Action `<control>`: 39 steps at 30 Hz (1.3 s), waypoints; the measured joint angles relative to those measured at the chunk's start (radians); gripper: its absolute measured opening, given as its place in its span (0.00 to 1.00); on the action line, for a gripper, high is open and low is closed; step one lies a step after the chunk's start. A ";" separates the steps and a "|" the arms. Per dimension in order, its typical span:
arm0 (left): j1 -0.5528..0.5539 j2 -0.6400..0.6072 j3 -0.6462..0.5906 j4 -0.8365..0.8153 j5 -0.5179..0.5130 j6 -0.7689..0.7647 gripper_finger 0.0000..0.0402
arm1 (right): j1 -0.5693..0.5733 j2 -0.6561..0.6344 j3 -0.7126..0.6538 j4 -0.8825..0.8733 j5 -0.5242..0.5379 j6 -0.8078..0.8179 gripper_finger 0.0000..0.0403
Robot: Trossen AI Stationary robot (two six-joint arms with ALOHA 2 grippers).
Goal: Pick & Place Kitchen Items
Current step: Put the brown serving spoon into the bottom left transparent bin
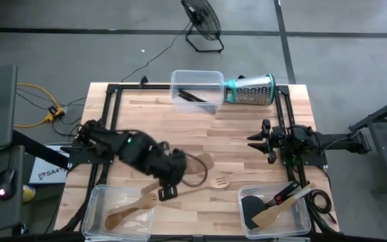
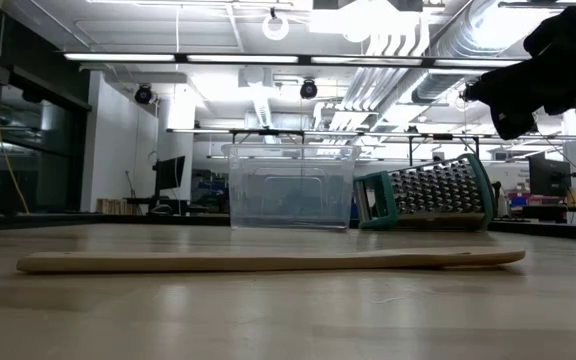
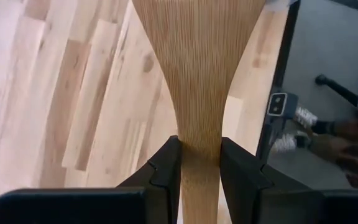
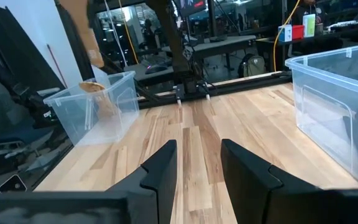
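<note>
My left gripper [image 1: 161, 190] is shut on a pale wooden spatula [image 1: 123, 214] near the table's near left, by the clear near-left bin [image 1: 96, 202]. The spatula's wide blade [image 3: 197, 50] points away from that bin. A wooden slotted fork [image 1: 219, 181] and a wooden spoon [image 1: 205, 161] lie flat on the table just right of the gripper. One long wooden utensil shows lying flat in the low view [image 2: 268, 261]. My right gripper [image 1: 252, 141] is open and empty over the table's right half, and also shows in its wrist view [image 4: 197, 152]. My left gripper pinches the spatula's handle [image 3: 201, 140] between its two fingers [image 3: 166, 163], just where the handle starts to widen into the blade. The fingers lie along the handle, on its two narrow edges.
A clear bin [image 1: 197, 91] with thin black tools stands at the far edge, with the steel cone grater [image 1: 250, 91] lying beside it. The near-right bin [image 1: 274, 212] holds a black spatula, a wooden spatula and a red-black handle. Bare wood lies mid-table.
</note>
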 joint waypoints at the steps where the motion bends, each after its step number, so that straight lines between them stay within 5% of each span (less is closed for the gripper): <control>1: -0.025 0.000 -0.001 0.006 -0.019 -0.021 0.20 | 0.000 0.000 0.000 0.000 0.000 0.000 0.29; 10: -0.192 -0.053 -0.109 0.005 -0.213 -0.216 0.21 | 0.000 0.000 0.000 0.000 0.000 0.000 0.29; 19: -0.346 -0.333 -0.555 0.042 -0.250 -0.483 0.21 | 0.000 0.000 0.000 0.000 0.000 0.000 0.29; 28: -0.552 -0.513 -0.982 0.393 -0.268 -0.604 0.21 | 0.000 0.000 0.000 0.000 0.000 0.000 0.29; 39: -0.727 -0.548 -1.170 0.504 -0.290 -0.804 0.22 | 0.000 0.000 0.000 0.000 0.000 0.000 0.29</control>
